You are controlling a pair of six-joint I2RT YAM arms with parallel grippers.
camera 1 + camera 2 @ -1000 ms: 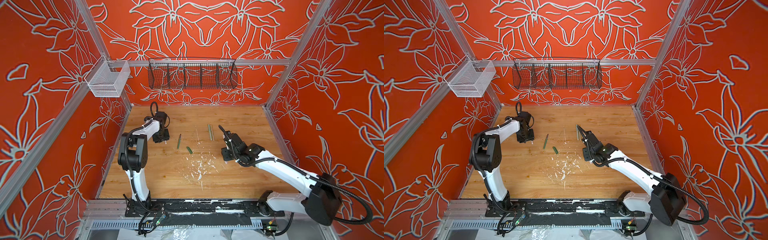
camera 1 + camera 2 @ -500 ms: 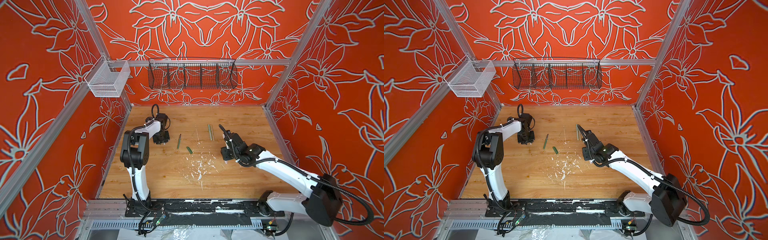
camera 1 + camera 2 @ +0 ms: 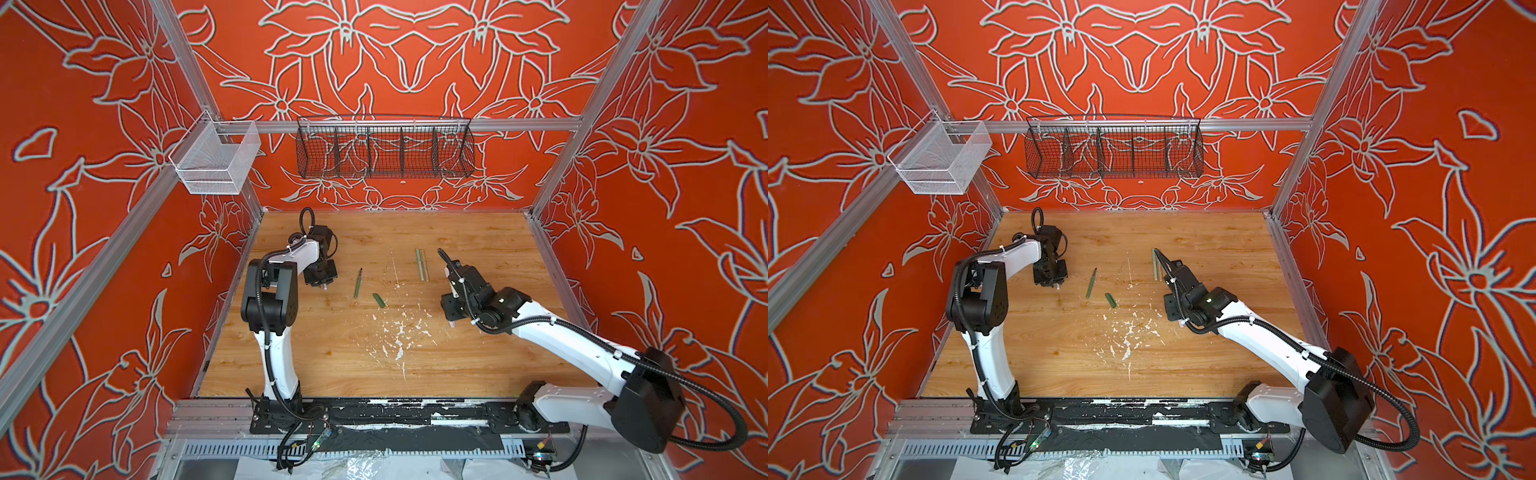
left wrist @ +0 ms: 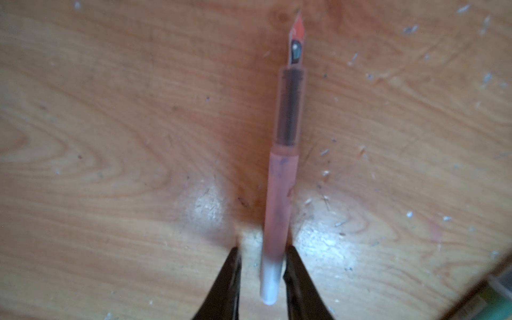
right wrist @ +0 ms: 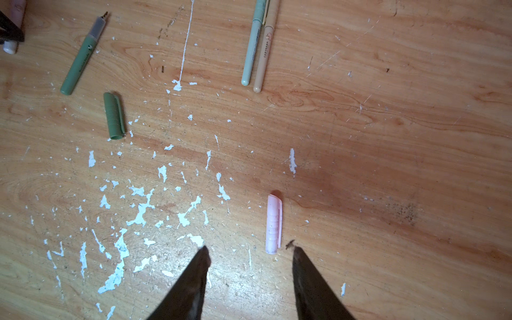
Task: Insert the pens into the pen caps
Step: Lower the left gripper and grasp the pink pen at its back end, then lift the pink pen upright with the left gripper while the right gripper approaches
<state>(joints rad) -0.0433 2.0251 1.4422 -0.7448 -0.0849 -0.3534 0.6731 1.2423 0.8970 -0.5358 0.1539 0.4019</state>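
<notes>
The left gripper (image 4: 263,249) is down low at the wooden table (image 4: 110,138). Its two black fingers (image 4: 297,274) stand on both sides of the back end of the pale pink pen (image 4: 279,194). One finger touches the pen. The other finger has a small gap next to the pen, so the pen is not squeezed tight. The pen lies flat, and its pinkish-red pointed tip points away from the gripper.

The right gripper (image 5: 250,257) is open, with nothing between its fingers. It hangs over the table. The pale pink pen cap (image 5: 273,224) lies flat just in front of it, close to one fingertip. It is not between the fingers.

Many white paint flecks (image 5: 141,210) are spread on the wood beside the cap. Farther out lies the dark green pen cap (image 5: 114,116). The dark green pen (image 5: 81,55) is near it but does not touch it, and its tip is bare. On the other side, the light green pen (image 5: 253,47) and the tan pen (image 5: 265,52) lie side by side, touching.
</notes>
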